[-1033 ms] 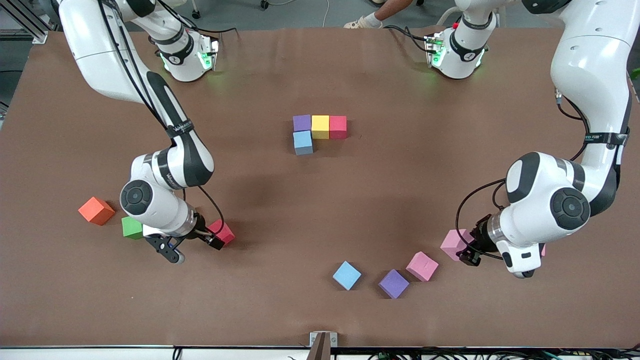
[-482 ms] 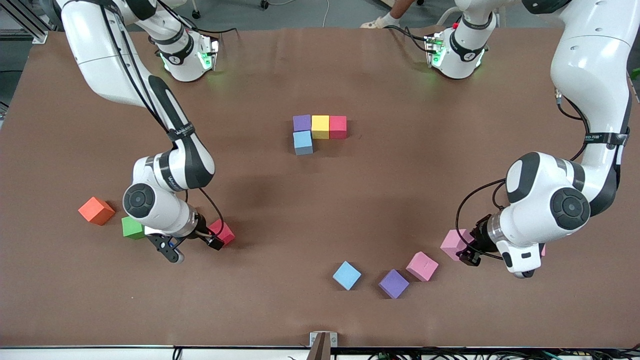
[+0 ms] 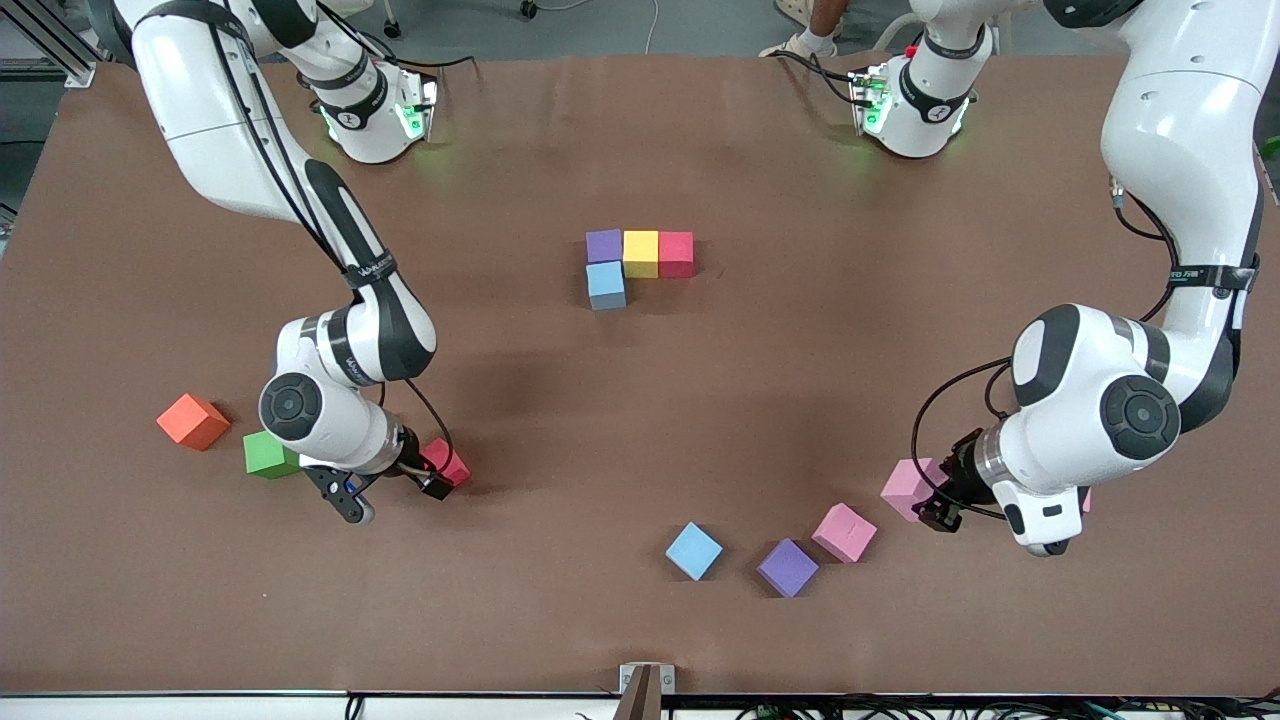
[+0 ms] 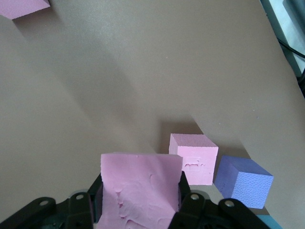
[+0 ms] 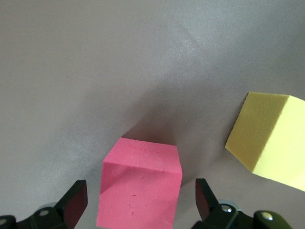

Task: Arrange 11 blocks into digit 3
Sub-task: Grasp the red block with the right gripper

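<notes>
A purple (image 3: 604, 245), a yellow (image 3: 641, 253) and a red block (image 3: 676, 254) form a row mid-table, with a light blue block (image 3: 606, 285) touching the purple one on the camera side. My left gripper (image 3: 930, 505) (image 4: 140, 191) is shut on a pink block (image 3: 906, 487) (image 4: 140, 183) well above the table at the left arm's end. My right gripper (image 3: 435, 482) (image 5: 140, 202) is open and straddles a red-pink block (image 3: 447, 462) (image 5: 140, 188) without touching it. A loose yellow block (image 5: 267, 140) lies beside that one.
Near the front edge lie a light blue (image 3: 694, 550), a purple (image 3: 787, 567) (image 4: 244, 181) and a pink block (image 3: 844, 532) (image 4: 193, 157). A green block (image 3: 266, 455) and an orange cube (image 3: 193, 421) sit at the right arm's end.
The right arm has shifted slightly toward the table's middle, its open fingers staying round the red-pink block. The left arm and its pink block have not moved.
</notes>
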Robot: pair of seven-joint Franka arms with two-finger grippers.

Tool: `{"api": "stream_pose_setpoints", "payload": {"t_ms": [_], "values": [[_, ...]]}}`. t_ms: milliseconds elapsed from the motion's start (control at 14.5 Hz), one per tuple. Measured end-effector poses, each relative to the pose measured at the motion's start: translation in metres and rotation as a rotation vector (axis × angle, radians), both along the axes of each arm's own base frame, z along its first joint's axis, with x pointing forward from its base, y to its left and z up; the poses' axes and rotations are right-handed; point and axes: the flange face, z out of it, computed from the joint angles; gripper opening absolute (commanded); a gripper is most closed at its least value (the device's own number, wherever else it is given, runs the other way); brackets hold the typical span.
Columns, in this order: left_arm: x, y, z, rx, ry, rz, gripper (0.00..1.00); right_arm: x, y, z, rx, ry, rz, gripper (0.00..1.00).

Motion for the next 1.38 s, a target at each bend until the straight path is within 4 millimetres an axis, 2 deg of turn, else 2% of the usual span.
{"api": "stream_pose_setpoints", "payload": {"t_ms": [276, 344, 413, 482, 620, 758, 1033, 1240, 1378], "values": [[0.000, 0.000, 0.000, 0.000, 0.000, 0.000, 0.16, -0.001, 0.000, -0.008, -0.003, 0.010, 0.001, 1.00], [0.000, 0.000, 0.000, 0.000, 0.000, 0.000, 0.16, -0.002, 0.000, -0.009, -0.003, 0.012, 0.002, 0.97], [0.000, 0.000, 0.000, 0.000, 0.000, 0.000, 0.16, -0.002, 0.000, -0.010, -0.004, 0.013, 0.002, 0.87], [0.000, 0.000, 0.000, 0.000, 0.000, 0.000, 0.16, -0.002, 0.001, -0.011, -0.004, 0.015, 0.002, 0.70], [0.000, 0.000, 0.000, 0.000, 0.000, 0.000, 0.16, -0.002, 0.001, -0.013, -0.005, 0.017, 0.003, 0.56], [0.000, 0.000, 0.000, 0.000, 0.000, 0.000, 0.16, -0.002, 0.001, -0.013, -0.003, 0.014, 0.002, 0.46], [0.000, 0.000, 0.000, 0.000, 0.000, 0.000, 0.16, 0.000, 0.005, -0.012, 0.002, -0.011, 0.007, 0.45], [0.000, 0.000, 0.000, 0.000, 0.000, 0.000, 0.16, -0.003, 0.034, -0.003, 0.011, -0.031, 0.052, 0.45], [0.000, 0.000, 0.000, 0.000, 0.000, 0.000, 0.16, -0.011, 0.074, 0.011, 0.021, -0.055, 0.116, 0.45]]}}
